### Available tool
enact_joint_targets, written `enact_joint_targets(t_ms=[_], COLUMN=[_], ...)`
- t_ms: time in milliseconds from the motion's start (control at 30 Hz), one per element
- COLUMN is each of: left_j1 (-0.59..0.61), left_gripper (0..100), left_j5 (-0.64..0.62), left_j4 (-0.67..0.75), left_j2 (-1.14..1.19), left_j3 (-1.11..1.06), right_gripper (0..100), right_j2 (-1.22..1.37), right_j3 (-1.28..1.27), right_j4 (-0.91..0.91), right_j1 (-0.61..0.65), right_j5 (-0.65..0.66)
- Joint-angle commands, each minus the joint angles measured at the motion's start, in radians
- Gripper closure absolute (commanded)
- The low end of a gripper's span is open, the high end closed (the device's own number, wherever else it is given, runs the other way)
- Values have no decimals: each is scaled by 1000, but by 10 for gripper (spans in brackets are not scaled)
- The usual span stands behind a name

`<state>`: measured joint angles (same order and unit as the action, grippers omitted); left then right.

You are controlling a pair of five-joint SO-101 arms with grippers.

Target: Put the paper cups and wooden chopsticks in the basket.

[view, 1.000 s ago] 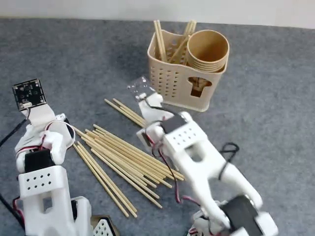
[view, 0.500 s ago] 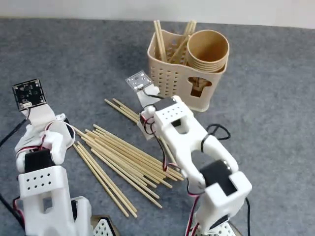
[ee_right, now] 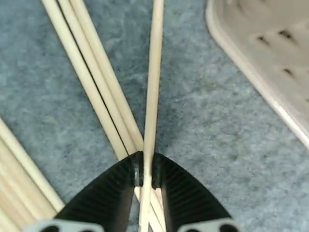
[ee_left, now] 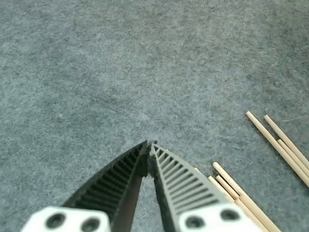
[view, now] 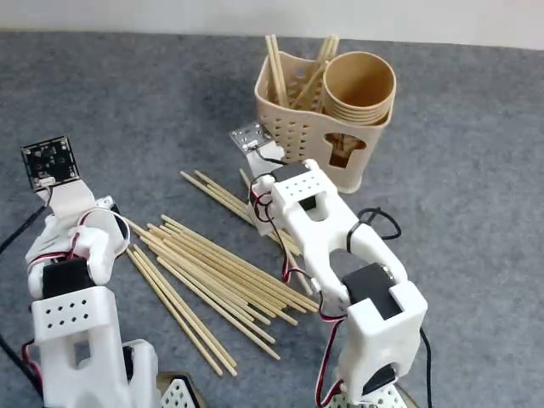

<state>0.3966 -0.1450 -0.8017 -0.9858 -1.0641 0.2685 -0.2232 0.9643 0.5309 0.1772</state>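
A beige perforated basket (view: 302, 140) stands at the far middle of the grey mat. It holds stacked paper cups (view: 359, 85) and several upright chopsticks (view: 278, 68). A loose pile of wooden chopsticks (view: 212, 272) lies on the mat between the arms. My right gripper (ee_right: 146, 162) is shut on one chopstick (ee_right: 155, 72) that points away to the left of the basket. In the high view the right gripper (view: 259, 208) is low, just in front of the basket's near left corner. My left gripper (ee_left: 148, 145) is shut and empty over bare mat, beside the pile's end (ee_left: 251, 193).
A few more chopsticks (ee_right: 91, 72) lie on the mat under the held one. The left arm (view: 72, 255) stays folded at the near left. The mat (view: 127, 102) lies bare left of the basket and to the right of it.
The right arm has stretched forward and its gripper has come down and closed on the chopstick. The left arm has not moved.
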Motion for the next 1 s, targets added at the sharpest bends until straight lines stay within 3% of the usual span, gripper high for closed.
enact_joint_targets(t_ms=[0, 433, 667, 967], left_j1=[12, 12, 12, 12], left_gripper=[968, 968, 968, 968], left_j5=[-3, -3, -3, -3], left_j4=[14, 14, 14, 14], left_j2=[-21, -21, -21, -19], left_j3=[7, 7, 7, 7], right_gripper=[992, 994, 994, 994], right_j2=[-15, -162, -321, -524], right_j3=[48, 119, 41, -74], right_j4=[71, 259, 254, 249], right_j1=[-7, 41, 44, 117], right_j5=[14, 12, -83, -95])
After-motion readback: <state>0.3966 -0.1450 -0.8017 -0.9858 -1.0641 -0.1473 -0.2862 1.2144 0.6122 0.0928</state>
